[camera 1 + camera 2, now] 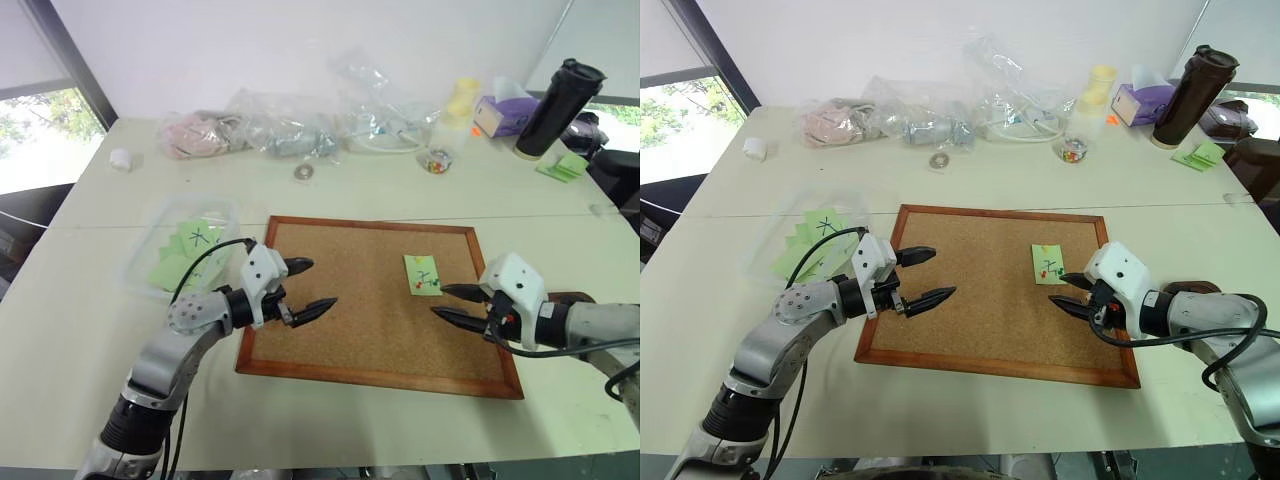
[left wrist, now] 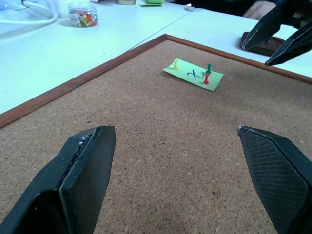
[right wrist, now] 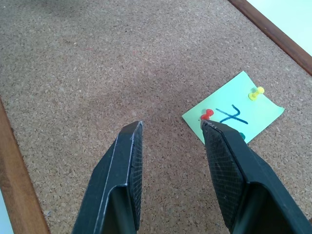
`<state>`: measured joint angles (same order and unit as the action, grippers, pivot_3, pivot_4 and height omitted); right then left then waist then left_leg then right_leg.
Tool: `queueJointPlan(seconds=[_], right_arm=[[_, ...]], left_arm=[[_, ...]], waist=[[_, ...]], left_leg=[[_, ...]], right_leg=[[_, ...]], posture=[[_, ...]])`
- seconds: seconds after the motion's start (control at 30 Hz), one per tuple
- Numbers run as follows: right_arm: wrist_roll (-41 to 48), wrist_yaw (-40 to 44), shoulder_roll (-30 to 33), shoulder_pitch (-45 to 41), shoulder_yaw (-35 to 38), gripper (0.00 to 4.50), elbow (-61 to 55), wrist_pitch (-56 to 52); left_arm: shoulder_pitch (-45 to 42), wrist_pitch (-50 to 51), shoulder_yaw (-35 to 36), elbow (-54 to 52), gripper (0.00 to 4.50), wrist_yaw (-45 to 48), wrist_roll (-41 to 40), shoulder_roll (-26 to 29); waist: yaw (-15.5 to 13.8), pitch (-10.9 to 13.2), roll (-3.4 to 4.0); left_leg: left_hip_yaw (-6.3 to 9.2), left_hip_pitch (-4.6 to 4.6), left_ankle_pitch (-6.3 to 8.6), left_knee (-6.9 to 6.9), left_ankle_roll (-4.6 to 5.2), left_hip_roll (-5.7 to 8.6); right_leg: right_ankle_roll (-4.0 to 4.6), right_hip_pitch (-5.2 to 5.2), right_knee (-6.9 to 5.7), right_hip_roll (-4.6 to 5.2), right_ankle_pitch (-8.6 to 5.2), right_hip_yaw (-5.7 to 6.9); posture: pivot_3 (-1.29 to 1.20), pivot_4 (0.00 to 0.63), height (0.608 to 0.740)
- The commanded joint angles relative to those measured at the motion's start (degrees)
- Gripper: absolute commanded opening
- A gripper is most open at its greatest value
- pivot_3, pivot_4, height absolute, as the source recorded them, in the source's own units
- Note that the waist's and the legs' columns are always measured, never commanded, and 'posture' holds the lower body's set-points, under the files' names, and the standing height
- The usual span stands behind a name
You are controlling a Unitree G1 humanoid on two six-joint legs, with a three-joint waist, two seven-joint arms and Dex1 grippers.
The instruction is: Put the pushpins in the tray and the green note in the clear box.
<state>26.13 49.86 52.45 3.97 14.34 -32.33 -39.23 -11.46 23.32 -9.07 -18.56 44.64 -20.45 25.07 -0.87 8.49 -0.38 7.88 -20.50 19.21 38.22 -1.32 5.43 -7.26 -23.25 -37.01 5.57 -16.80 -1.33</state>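
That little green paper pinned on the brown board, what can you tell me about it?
The small pale green square paper note lies flat on the wood-framed corkboard, toward its far right part. A dark blue pen scribble crosses its middle. Three pushpins stand in it: a yellow one at one corner, and a green one and a red one close together near the opposite edge. The right pincer hovers open just beside the red pin, not gripping it.

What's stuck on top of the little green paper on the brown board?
Three pushpins stand in the green note: yellow, green, red. The corkboard beneath it is mostly bare.
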Motion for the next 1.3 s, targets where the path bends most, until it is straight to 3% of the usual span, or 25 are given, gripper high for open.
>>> queueJointPlan(seconds=[0.03,0.43,0.67,0.73,0.93,1.3], right_arm=[[0.5,0.0,0.6,-0.5,1.1,1.94,-0.6,0.4],[0.4,0.8,1.5,-0.7,3.0,1.94,1.9,1.1],[4.4,2.8,4.0,-6.1,8.3,1.94,4.9,-1.5],[6.0,3.0,4.7,-8.9,9.3,1.94,6.1,-1.9],[4.7,1.4,4.2,-11.6,9.0,1.94,10.8,-0.5],[-0.6,-2.5,0.1,-17.6,-0.6,1.94,19.9,3.3]], left_arm=[[-0.6,-0.9,-0.1,-2.1,4.40,0.4,0.1,0.5],[-3.6,-5.7,-4.1,3.5,4.40,1.1,4.3,-1.6],[-8.2,-4.2,-6.3,5.0,1.16,1.8,5.3,-3.1],[-10.3,-2.8,-7.1,4.9,0.05,2.4,5.6,-3.2],[-11.6,-3.4,-10.0,6.6,0.05,6.1,7.6,-1.0],[-10.8,-2.0,-11.9,12.1,0.05,6.2,10.7,-0.9]], waist=[[0.0,0.0,0.00],[0.0,0.0,0.00],[0.0,0.0,0.00],[0.0,0.0,-0.01],[0.1,0.0,-0.01],[0.1,0.0,0.01]], left_leg=[[0.00,0.00,0.00,0.00,0.00,0.00],[0.00,0.00,0.00,0.00,0.00,0.00],[-0.01,0.00,0.00,0.01,0.00,0.00],[-0.01,-0.02,0.00,0.02,0.00,0.00],[-0.02,-0.03,0.00,-0.03,0.00,0.00],[-0.04,-0.02,0.00,0.01,0.00,0.00]], right_leg=[[0.00,0.00,0.00,0.00,0.00,0.00],[0.00,0.00,0.00,0.00,0.00,0.01],[0.00,0.00,-0.01,-0.01,0.00,0.01],[0.00,0.00,-0.01,-0.01,0.00,0.02],[0.00,-0.04,-0.01,0.00,0.00,0.02],[0.00,-0.07,-0.05,0.00,0.00,0.00]], posture=[[0.00,0.150,0.740],[0.00,0.150,0.740],[0.00,0.150,0.740],[0.00,0.150,0.740],[0.00,0.150,0.740],[0.00,0.150,0.740]])
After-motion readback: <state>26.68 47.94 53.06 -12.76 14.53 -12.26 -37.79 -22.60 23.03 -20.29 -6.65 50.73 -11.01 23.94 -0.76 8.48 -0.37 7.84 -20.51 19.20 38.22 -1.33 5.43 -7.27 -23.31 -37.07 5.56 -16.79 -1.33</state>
